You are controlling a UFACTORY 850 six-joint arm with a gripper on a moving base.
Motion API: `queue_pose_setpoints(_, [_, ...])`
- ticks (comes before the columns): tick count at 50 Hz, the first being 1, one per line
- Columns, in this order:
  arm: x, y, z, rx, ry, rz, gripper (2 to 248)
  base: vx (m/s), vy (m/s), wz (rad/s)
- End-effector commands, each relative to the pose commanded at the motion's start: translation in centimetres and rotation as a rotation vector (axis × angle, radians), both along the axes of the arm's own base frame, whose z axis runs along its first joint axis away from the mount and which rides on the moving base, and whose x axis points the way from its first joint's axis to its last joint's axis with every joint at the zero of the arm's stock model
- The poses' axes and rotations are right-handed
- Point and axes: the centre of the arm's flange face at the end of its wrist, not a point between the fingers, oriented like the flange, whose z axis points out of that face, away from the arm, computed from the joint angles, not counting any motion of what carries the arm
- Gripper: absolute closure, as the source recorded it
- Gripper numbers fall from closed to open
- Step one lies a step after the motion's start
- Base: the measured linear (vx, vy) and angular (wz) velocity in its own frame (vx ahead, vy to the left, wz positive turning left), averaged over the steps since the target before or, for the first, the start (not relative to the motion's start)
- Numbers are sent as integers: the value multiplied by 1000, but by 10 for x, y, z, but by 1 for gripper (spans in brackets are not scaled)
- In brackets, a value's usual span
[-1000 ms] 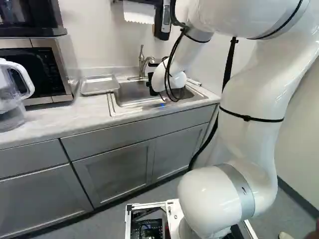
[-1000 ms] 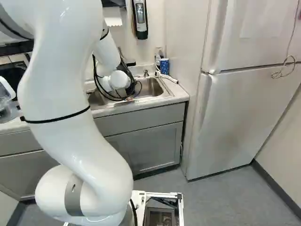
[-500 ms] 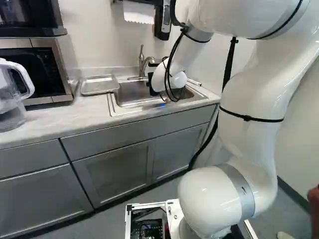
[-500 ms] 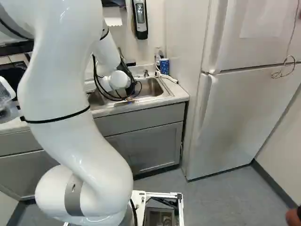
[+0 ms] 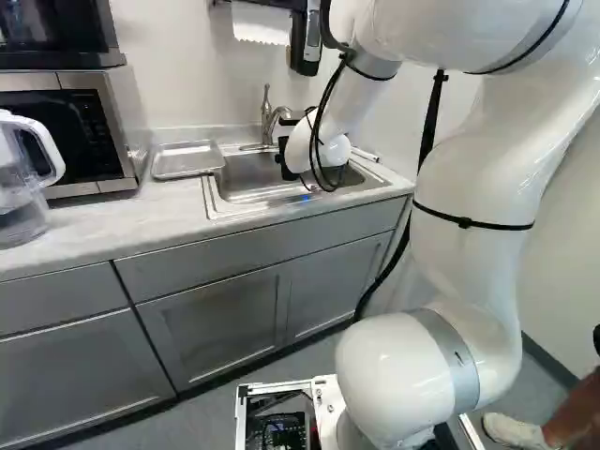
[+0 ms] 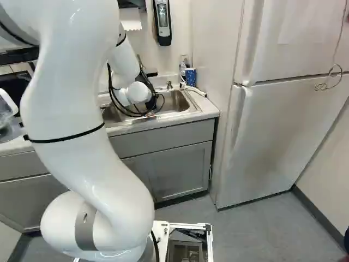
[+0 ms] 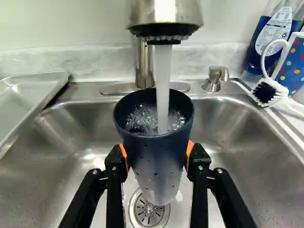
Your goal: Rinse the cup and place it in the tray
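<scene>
— Wrist view first: where to find the cup [image 7: 154, 173]?
— Pinched between both orange pads of the gripper [image 7: 157, 156], upright over the drain [image 7: 149, 213], catching water [image 7: 163, 85] from the faucet [image 7: 164, 16].
— Any danger?
— Overfilling, probably: added weight on wet, tapering walls, hence a slow slip through the pads. Also, on lifting straight up, knocking the rim against the faucet head. Better to back out first.
— And the left base view?
— Can't make out the cup behind the arm [image 5: 328, 145]. Off beside the sink [image 5: 246, 178], the tray [image 5: 187, 160]. Mind the looping cables [image 5: 323, 108]: liable to snag on the faucet during the swing across.
— Right base view?
— Cup hidden again. Clutter at the sink's far corner, spotted cup [image 6: 190, 77] included; risk of bumping it by swinging wide. Tip out the water before travelling, or else expect spills on the counter [image 6: 210, 109].
</scene>
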Motion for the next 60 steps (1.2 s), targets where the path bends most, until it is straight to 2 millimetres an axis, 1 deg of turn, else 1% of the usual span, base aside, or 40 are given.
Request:
queue_pose_setpoints(6, [0, 1, 0, 0, 0, 2, 125, 0, 0, 0])
queue_pose_setpoints(11, [0, 6, 0, 0, 0, 11, 125, 0, 0, 0])
queue_pose_setpoints(28, [0, 31, 0, 0, -2, 57, 125, 0, 0, 0])
queue_pose_setpoints(39, [-4, 48, 0, 0, -2, 89, 125, 0, 0, 0])
queue_pose_setpoints(53, [-16, 69, 13, 4, -23, 131, 125, 0, 0, 0])
queue_pose_setpoints(60, [-24, 75, 21, 6, -36, 145, 125, 0, 0, 0])
